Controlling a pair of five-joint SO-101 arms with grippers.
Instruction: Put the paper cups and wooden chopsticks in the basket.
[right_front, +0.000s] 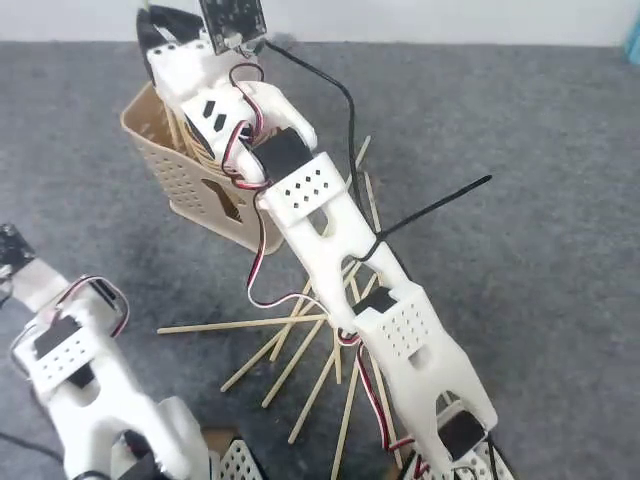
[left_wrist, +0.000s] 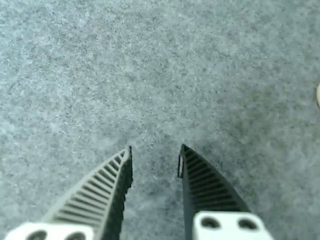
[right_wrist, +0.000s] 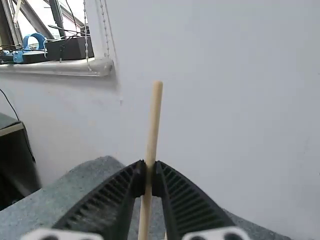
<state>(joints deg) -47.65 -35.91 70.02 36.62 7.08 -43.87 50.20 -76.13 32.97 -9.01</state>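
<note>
Grey carpet (right_front: 540, 150) underneath | left gripper (left_wrist: 155, 152) low at the near left, fingers apart, holding nothing | beige basket (right_front: 185, 190) at far left-centre, stowed chopsticks (right_front: 182, 135) leaning inside | right gripper (right_wrist: 148, 172) over the basket, clamped on held chopstick (right_wrist: 154, 120), upright | loose chopsticks (right_front: 240, 323) fanned on the carpet under the right arm

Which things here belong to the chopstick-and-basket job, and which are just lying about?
Job: basket; right gripper, jaws shut on one chopstick; loose chopsticks on the grey mat.
Lying about: black box and blue object on the window sill.
</note>
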